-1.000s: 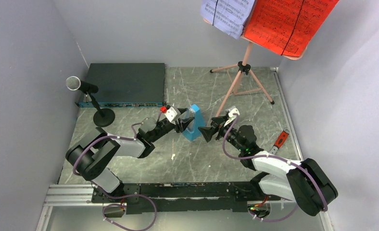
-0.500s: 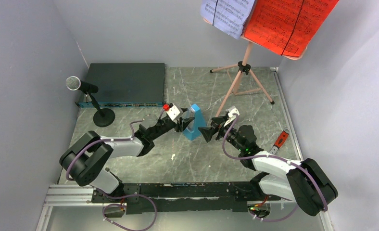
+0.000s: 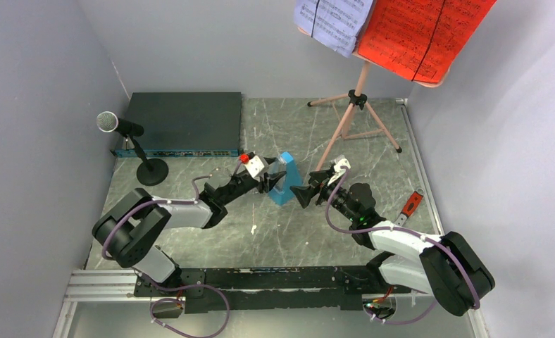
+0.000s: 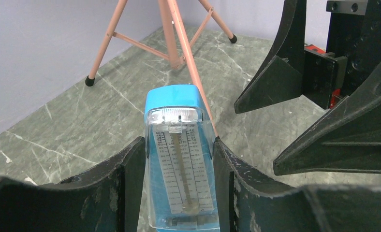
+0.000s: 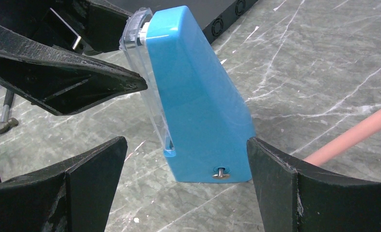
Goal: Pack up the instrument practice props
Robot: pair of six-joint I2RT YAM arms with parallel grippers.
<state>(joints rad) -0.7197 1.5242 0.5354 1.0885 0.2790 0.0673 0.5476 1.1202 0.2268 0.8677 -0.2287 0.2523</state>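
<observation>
Now the blue metronome [image 3: 283, 179] is near the middle of the marble table [image 3: 282, 232], and it looks to stand upright on its base. The left gripper [image 3: 271, 184] comes from the left and is closed on it: in the left wrist view both fingers [image 4: 130, 169] press against the two sides of the clear front cover, below the blue cap. The right gripper [image 3: 304, 191] is just beside the metronome on its right side, with the jaws fully apart and nothing between them. In the right wrist view the metronome's blue back is in front of this gap, and the fingertips [image 5: 106, 150] do not touch it.

The black microphone [image 3: 107, 121] stands on its round base at the far left, just beside the flat black box [image 3: 183, 121]. The pink music stand [image 3: 356, 116] is at the far right and carries the lavender sheet [image 3: 334, 21] and the red sheet [image 3: 422, 32]. A red-handled tool [image 3: 411, 204] lies near the right edge of the table.
</observation>
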